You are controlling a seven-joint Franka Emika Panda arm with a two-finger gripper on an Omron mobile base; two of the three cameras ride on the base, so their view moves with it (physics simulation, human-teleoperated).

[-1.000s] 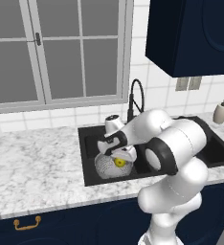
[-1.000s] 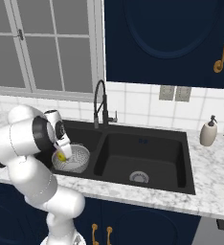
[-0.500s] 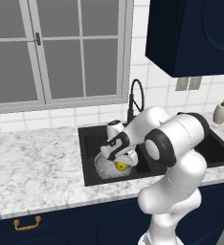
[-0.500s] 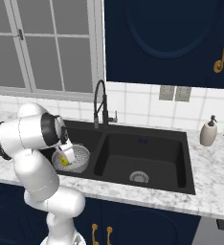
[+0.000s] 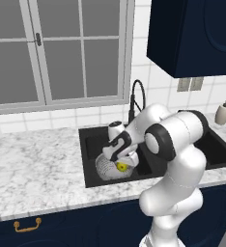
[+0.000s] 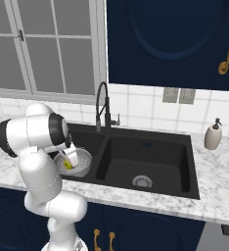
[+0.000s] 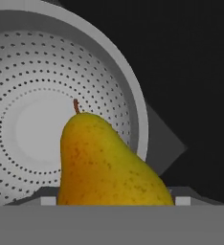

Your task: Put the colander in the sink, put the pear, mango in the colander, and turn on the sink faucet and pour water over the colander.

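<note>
Gripper [image 5: 122,162] pinching the pear [image 7: 109,162] across its broad belly above the colander [image 7: 47,115]; we judge this smooth, firm, rounded fruit prone to slipping.

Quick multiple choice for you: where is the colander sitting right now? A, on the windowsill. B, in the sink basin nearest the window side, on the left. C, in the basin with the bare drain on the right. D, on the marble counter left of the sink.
B: the colander sits down inside the left basin of the sink, with the pear over it at the gripper.
</note>
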